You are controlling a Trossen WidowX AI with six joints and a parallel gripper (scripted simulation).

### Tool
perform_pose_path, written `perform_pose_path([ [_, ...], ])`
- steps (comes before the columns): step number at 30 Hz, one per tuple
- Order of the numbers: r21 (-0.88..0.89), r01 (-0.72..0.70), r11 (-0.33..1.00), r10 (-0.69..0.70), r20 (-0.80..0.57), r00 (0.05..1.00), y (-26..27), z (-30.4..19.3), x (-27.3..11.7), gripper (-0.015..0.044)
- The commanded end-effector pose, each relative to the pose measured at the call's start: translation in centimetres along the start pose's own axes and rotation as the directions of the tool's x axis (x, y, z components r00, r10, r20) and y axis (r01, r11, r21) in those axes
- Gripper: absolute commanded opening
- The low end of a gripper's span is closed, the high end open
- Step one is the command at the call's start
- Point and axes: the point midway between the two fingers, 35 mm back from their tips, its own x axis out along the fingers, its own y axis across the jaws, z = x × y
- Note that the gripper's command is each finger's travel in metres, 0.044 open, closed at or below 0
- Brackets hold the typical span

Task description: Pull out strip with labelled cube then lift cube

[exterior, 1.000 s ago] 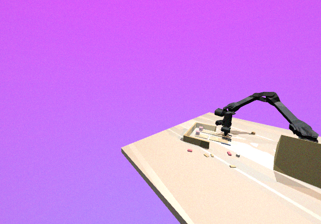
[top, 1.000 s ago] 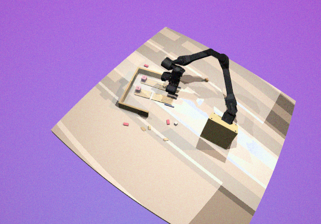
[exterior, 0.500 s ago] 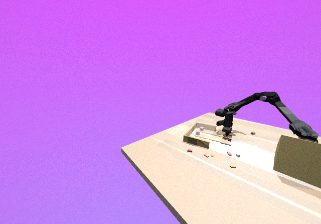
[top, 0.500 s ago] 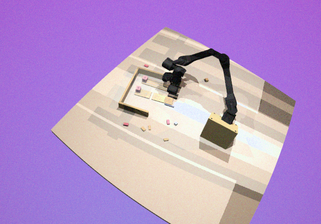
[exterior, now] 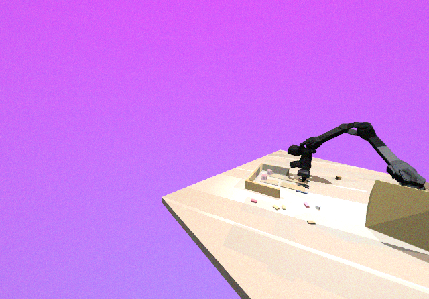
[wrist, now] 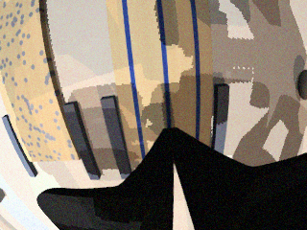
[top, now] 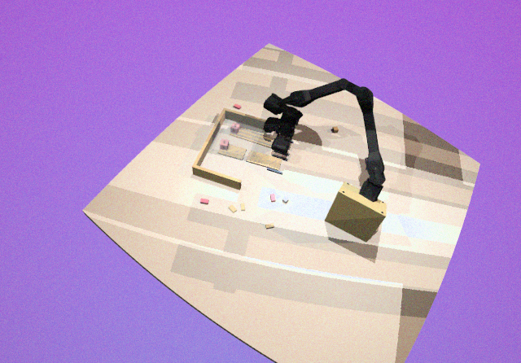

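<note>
My gripper [top: 280, 154] [exterior: 303, 180] [wrist: 170, 134] is shut and empty, pointing down over the near end of the blue-striped strip [top: 252, 135] [wrist: 146, 53]. That strip looks unbroken where it shows; the arm hides part of it in the top view. A pink cube [top: 234, 128] [exterior: 269, 171] stands at its far end. The dotted strip [top: 264, 159] [exterior: 293, 186] [wrist: 19, 72] lies beside it, with a gap before a separate far piece [top: 232, 152] [exterior: 269, 182]. A second pink cube [top: 224, 143] [exterior: 264, 177] stands at that piece's far end. No label is readable.
A low wooden wall [top: 216, 177] [exterior: 261, 188] surrounds the strips' far part. Dark bars [wrist: 82, 139] [wrist: 221, 115] flank the near ends. Small red and yellow blocks [top: 204, 201] [top: 232, 208] lie outside. A brown cube [top: 334, 129] lies behind; a large box [top: 355, 218] stands by the arm base.
</note>
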Motion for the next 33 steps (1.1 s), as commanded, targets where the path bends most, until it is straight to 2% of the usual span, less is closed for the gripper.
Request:
perform_pose_path([
  [1, -0.003, -0.001, 1.0, 0.001, -0.007, 1.0, 0.0, -0.9, 0.4, 0.0],
  [33, -0.006, 0.0, 1.0, 0.0, -0.009, 1.0, 0.0, -5.7, 0.8, 0.0],
])
